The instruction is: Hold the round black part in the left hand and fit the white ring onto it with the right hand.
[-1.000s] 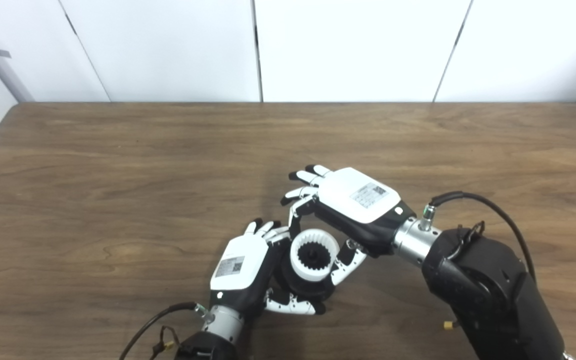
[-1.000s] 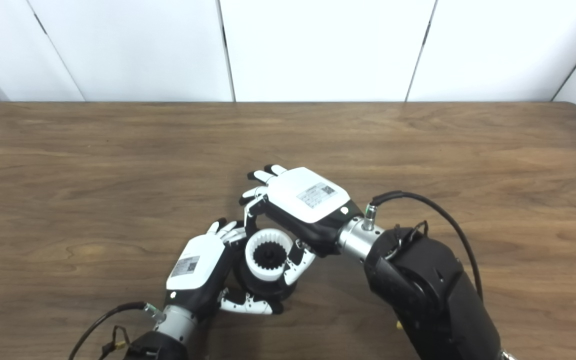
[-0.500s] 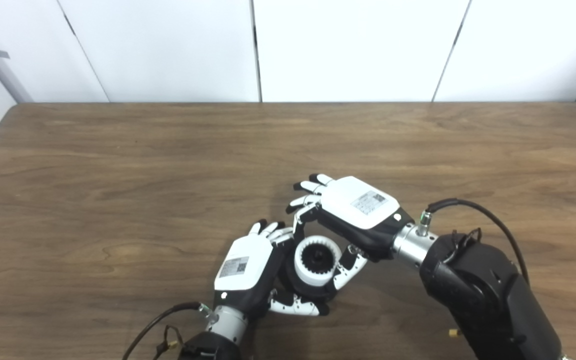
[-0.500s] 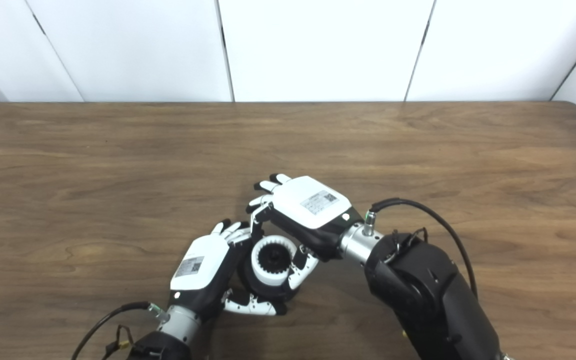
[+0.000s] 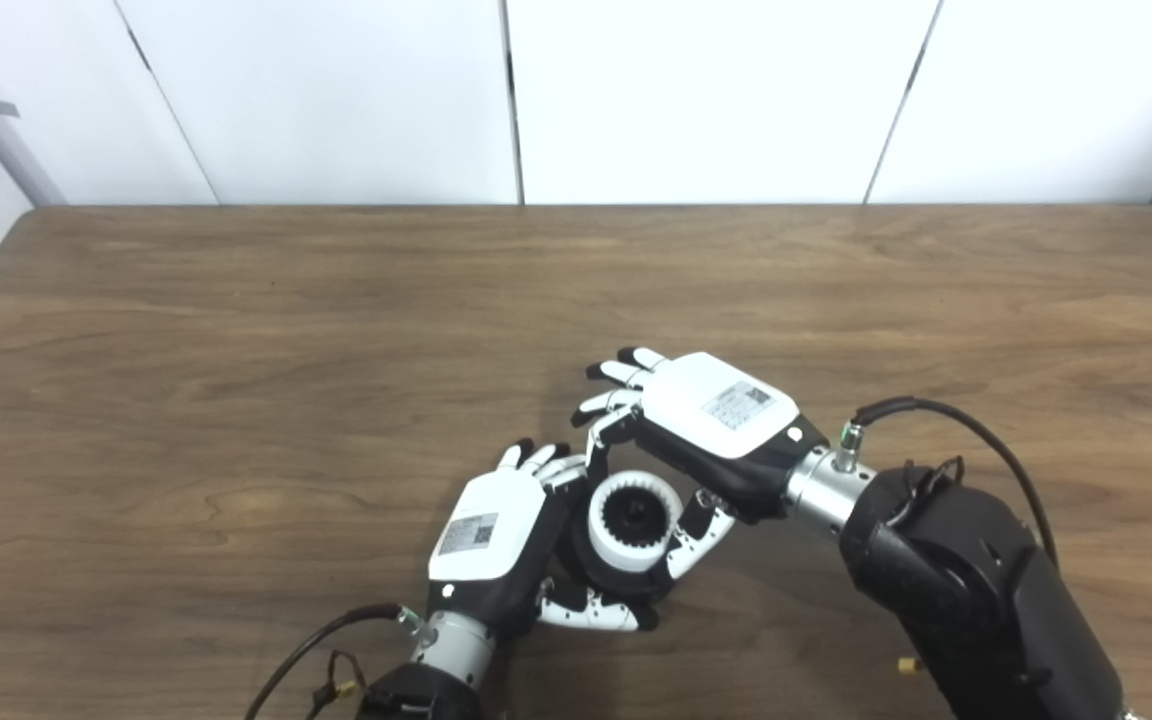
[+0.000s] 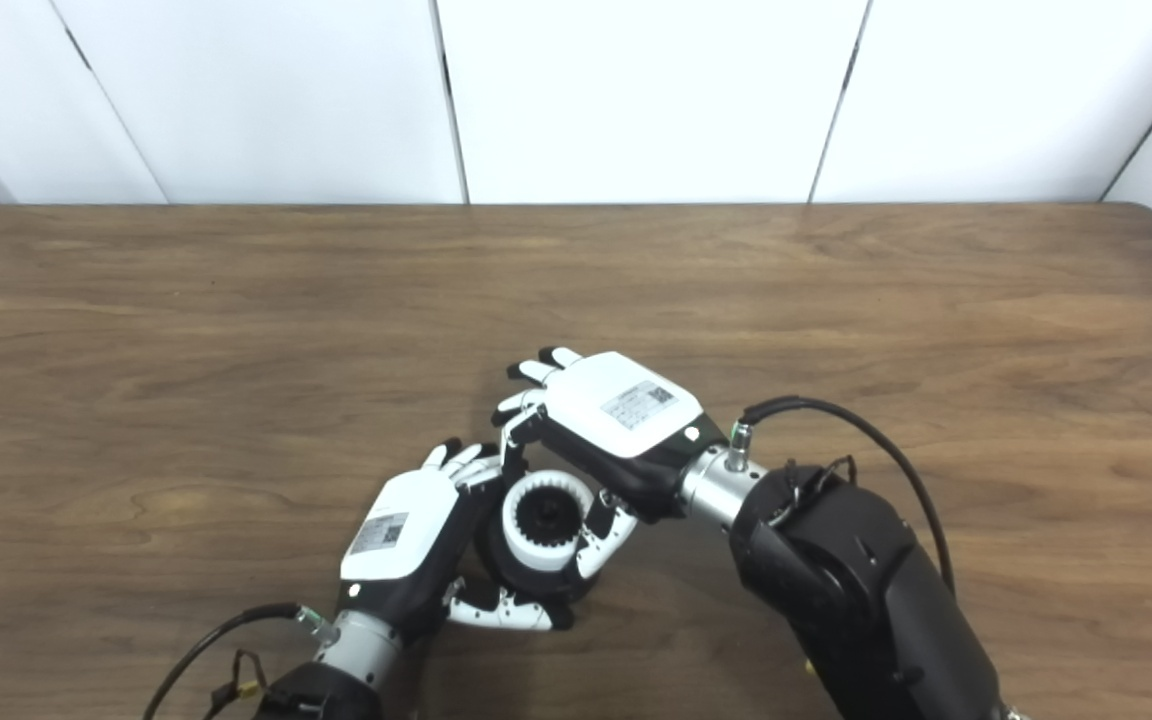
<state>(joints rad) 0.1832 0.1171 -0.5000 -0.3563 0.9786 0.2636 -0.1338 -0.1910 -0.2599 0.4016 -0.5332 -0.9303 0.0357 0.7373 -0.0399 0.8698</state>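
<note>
My left hand is shut on the round black part, cupping it from the left and below near the table's front edge. A white toothed ring sits on top of the black part, its dark toothed hub showing through the centre. My right hand reaches in from the right and is shut on the white ring, one finger behind it and the thumb on its right side. In the right eye view the ring shows between both hands.
The brown wooden table spreads wide to the left, back and right of the hands. White wall panels stand behind its far edge. A black cable trails from the left wrist at the front.
One second ago the ring stood higher over the black part; the right hand has lowered it and it now sits deeper on the part. No motion in the last half second.
</note>
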